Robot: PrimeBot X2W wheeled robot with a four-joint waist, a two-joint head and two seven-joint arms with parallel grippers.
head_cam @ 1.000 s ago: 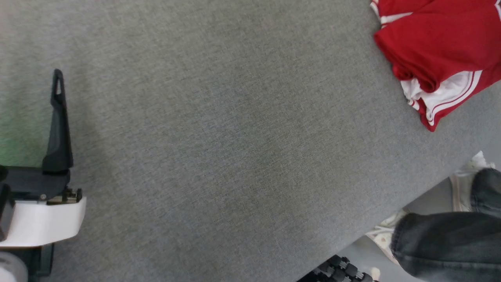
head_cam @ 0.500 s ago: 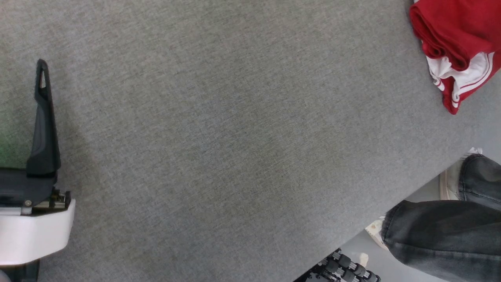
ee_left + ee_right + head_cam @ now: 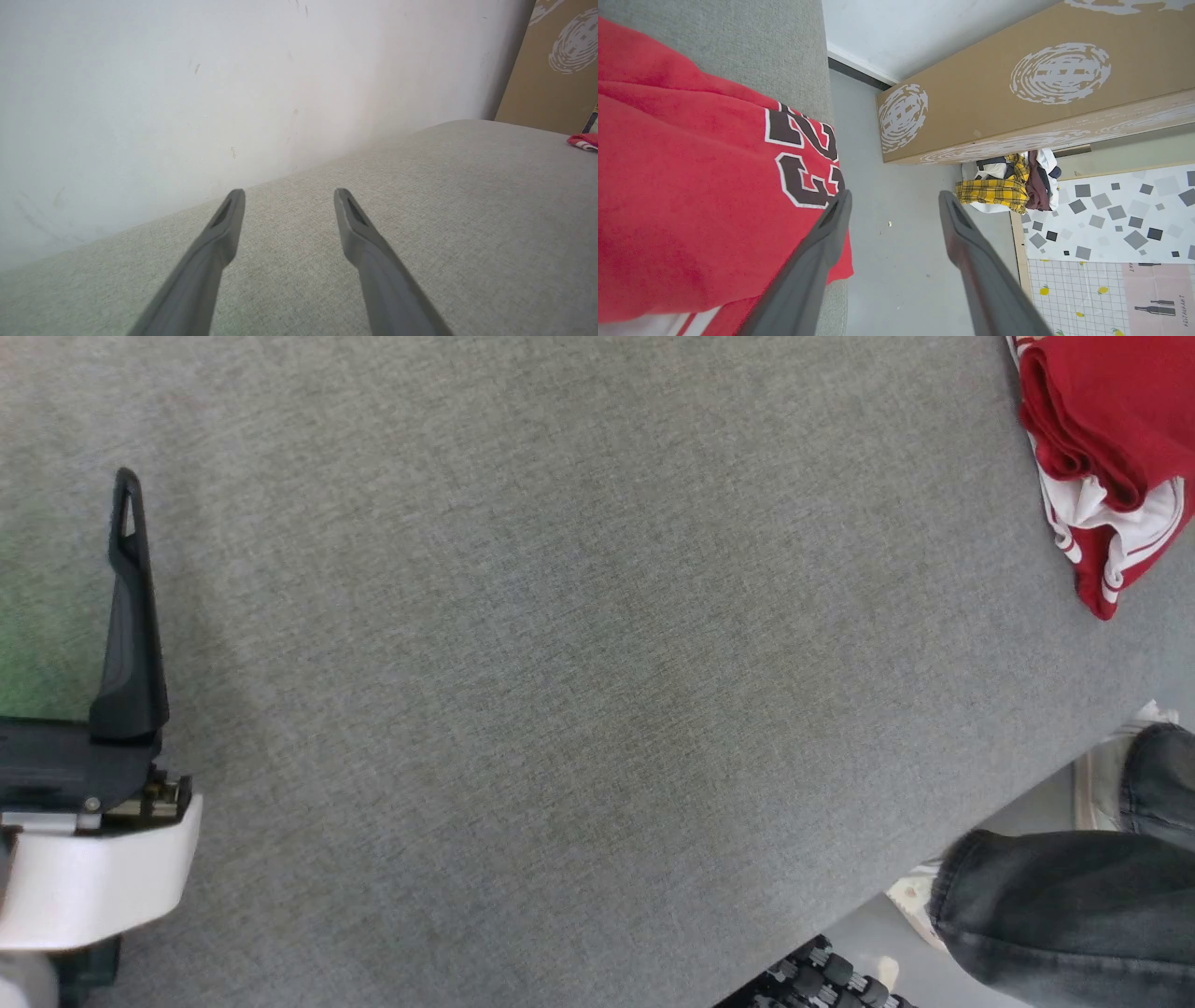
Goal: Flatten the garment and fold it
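Observation:
The garment (image 3: 1102, 420) is a red jersey T-shirt with white, striped-trim sleeves, lying bunched at the far right of the grey fabric table (image 3: 560, 663). In the right wrist view the garment (image 3: 691, 186) shows black, white-outlined numbers and overhangs the table edge. My right gripper (image 3: 894, 193) is open just above that edge, its left finger over the red cloth, with nothing between the fingers. My left gripper (image 3: 288, 191) is open and empty over bare table near the wall; one of its fingers (image 3: 131, 607) shows at the left edge. A bit of the garment (image 3: 584, 140) lies far to its right.
A person's leg in dark jeans (image 3: 1055, 905) and a white shoe (image 3: 1102, 775) stand by the table's near right edge. Robot base wheels (image 3: 822, 980) sit below it. A long cardboard box (image 3: 1017, 93) and a clothes pile (image 3: 1008, 186) lie on the floor beyond the table.
The garment has moved and now sits nearer the right border. The person's leg has shifted slightly. My left gripper stays open in place.

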